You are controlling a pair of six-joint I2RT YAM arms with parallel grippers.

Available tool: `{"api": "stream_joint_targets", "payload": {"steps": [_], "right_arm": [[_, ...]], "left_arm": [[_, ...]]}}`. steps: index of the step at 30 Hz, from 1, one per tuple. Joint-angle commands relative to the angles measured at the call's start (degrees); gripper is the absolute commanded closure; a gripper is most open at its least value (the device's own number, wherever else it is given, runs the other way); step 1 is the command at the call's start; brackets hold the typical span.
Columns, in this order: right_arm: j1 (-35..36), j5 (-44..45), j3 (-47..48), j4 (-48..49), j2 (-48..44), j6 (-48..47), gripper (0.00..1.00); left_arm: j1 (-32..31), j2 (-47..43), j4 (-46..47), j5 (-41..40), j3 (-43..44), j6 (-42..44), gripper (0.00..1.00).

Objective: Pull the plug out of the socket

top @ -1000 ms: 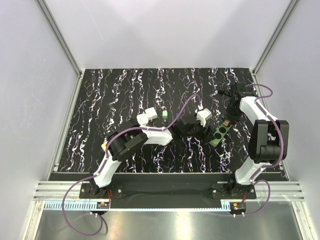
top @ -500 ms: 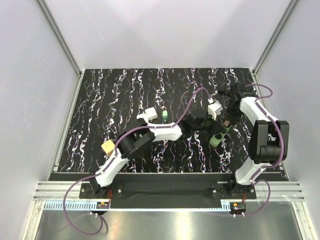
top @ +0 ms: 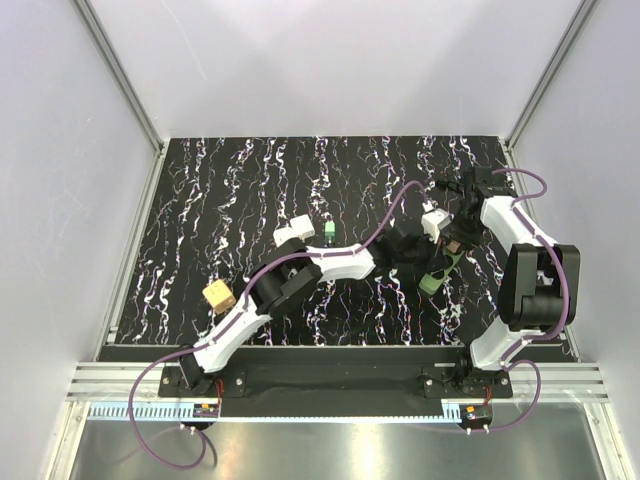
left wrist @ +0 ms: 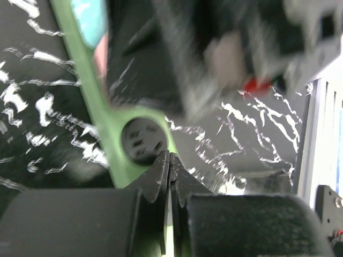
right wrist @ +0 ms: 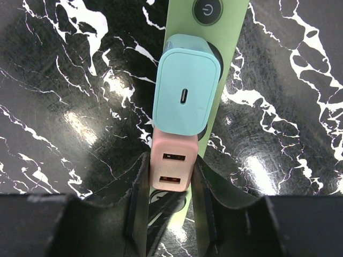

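The socket (right wrist: pixel 228 69) is a long green strip with a round power button (right wrist: pixel 207 10), lying at the right of the mat (top: pixel 432 282). A teal plug (right wrist: pixel 186 85) and a pink plug (right wrist: pixel 172 166) with two USB ports sit in it side by side. My right gripper (right wrist: pixel 169 160) is shut on the pink plug, one finger against each side (top: pixel 452 240). My left gripper (left wrist: pixel 170 160) is shut with nothing between its jaws. Its tips (top: pixel 428 262) rest at the strip's green edge beside an empty outlet hole (left wrist: pixel 142 140), just left of the right gripper.
A yellow block (top: pixel 218 295) lies at the left. A white block (top: pixel 292 232) and a small green piece (top: pixel 328 233) lie mid-mat, behind the left arm. The right wall stands close behind the right arm (top: pixel 530 280).
The left arm has moved a little further right at the socket and its jaws have closed. The yellow block has come into sight from under the arm. The right gripper has not moved.
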Motion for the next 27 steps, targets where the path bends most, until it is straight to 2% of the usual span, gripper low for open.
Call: {"api": "stream_joint_targets", "payload": {"steps": [1,7,17,27], "right_arm": [[0.26,-1.82,0.41,-0.28,-3.83,-0.35,1.0],[0.26,-3.32,0.94,-0.1,-3.57,0.36,1.0],[0.26,-2.53,0.85,-0.28,-6.2,1.24,1.0],[0.26,-0.95,0.42,-0.46,-9.38,1.07,1.0]], "left_arm": [[0.23,3.14,-7.34,-1.75,4.52,-0.19,0.99],[0.4,4.55,-10.33,-3.24,5.05,-1.25,1.0],[1.55,4.99,-9.72,-5.52,3.03,-6.17,1.0],[3.83,7.54,-6.38,-1.04,1.89,-11.36,1.0]]}}
